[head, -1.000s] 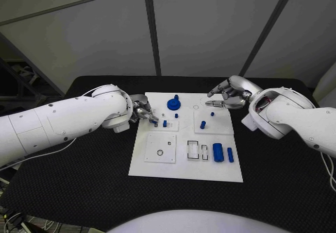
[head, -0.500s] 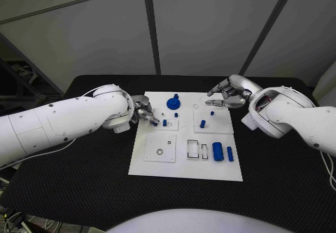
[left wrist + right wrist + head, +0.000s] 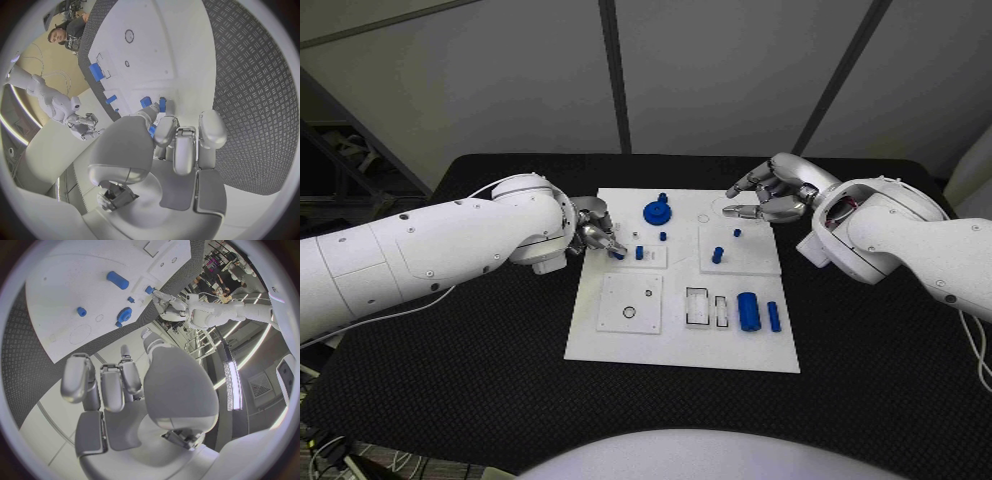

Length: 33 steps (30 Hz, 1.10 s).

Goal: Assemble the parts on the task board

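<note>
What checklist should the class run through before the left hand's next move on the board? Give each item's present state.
1. Left hand is at the board's left edge: ok.
2. It pinches a small blue part between its fingertips: ok.
3. Two blue pegs stand close beside the fingertips, a collision risk: not ok.
4. Target hole for the held part is identified: cannot tell.
5. Right hand holds nothing and hangs over the board's far right corner, away from the left hand: ok.
6. Blue cylinder lies near the board's right edge, out of the way: ok.
</note>
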{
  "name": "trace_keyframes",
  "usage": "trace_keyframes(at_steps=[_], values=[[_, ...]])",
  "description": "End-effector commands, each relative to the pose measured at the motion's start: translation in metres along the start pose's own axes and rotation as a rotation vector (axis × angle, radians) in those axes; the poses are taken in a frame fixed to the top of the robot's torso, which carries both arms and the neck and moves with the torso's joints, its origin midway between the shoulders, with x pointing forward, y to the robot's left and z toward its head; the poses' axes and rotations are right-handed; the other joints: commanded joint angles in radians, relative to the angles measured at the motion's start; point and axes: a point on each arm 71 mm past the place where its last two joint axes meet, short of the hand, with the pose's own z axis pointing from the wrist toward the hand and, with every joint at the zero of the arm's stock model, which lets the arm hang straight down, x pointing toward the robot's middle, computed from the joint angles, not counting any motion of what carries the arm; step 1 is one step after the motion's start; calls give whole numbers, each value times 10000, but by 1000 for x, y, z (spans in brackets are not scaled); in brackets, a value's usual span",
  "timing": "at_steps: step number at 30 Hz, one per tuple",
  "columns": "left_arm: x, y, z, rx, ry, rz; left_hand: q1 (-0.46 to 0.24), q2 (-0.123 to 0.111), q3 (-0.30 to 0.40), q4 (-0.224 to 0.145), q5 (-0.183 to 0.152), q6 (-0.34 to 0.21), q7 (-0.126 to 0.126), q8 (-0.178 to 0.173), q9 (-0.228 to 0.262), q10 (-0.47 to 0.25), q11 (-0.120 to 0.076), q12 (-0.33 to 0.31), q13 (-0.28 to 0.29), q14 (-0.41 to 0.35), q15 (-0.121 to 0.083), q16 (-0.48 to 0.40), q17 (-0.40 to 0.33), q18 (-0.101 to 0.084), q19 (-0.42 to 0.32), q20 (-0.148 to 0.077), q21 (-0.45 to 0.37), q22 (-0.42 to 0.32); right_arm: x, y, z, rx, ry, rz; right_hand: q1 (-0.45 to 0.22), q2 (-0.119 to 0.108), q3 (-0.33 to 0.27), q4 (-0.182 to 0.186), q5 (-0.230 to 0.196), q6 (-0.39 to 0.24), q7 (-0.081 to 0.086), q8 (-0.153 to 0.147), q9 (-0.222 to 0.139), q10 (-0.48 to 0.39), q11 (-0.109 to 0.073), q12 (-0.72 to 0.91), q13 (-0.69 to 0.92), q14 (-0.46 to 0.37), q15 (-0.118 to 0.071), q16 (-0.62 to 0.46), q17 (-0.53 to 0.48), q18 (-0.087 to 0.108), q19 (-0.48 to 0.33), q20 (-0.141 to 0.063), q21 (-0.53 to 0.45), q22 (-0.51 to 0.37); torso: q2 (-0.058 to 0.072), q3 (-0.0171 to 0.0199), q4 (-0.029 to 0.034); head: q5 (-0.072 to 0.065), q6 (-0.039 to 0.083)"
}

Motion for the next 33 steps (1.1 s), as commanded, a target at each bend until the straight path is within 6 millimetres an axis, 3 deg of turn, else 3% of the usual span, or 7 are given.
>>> trace_keyframes(at_steps=[1, 13, 25, 33], values=[[4, 0, 1, -124, 281, 232, 2, 70, 1365, -1330, 47, 167, -97, 47, 2171, 389, -75, 20, 1384, 938, -83, 57, 2248, -236, 55, -30, 26, -1, 0, 2, 0, -82, 40, -37, -13, 64, 10, 44, 61, 79, 11, -63, 8, 18, -86, 7, 316, 448, -76, -57, 188, 56, -7, 3, -27, 4, 6, 2, -2, 7, -5], [6, -3, 4, -253, 549, 404, -362, -40, 1370, -1262, -58, 284, -129, 62, 2285, 396, -76, -68, 1351, 936, -106, 53, 2241, -234, 49, -47, 0, -4, -1, 1, 0, -73, 41, -38, -13, 64, 10, 44, 61, 79, 11, -63, 8, 18, -86, 7, 316, 448, -76, -57, 188, 56, -7, 3, -27, 4, -4, 8, -3, -14, -33], [7, -3, 7, -428, 833, 588, -1277, -582, 847, -511, -278, 511, -247, 0, 2468, 376, -151, -462, 1207, 921, -202, 10, 2182, -218, 20, -134, -100, -48, -1, 1, 0, -58, 46, -43, -13, 64, 10, 44, 61, 79, 11, -63, 8, 18, -86, 7, 316, 448, -76, -57, 188, 56, -7, 3, -27, 4, -5, 0, 1, -48, -74], [5, -3, 8, -505, 683, 490, -1481, -717, 603, -162, -334, 601, -266, -4, 2540, 395, -167, -454, 1202, 924, -236, 20, 2196, -228, 54, -172, -87, -6, -1, 1, 0, -56, 53, -44, -19, 62, 8, 57, 72, 76, 11, -66, 12, 9, -85, -7, 302, 445, -77, -70, 171, 59, -10, 2, -39, -9, -2, 0, -1, -43, -70]])
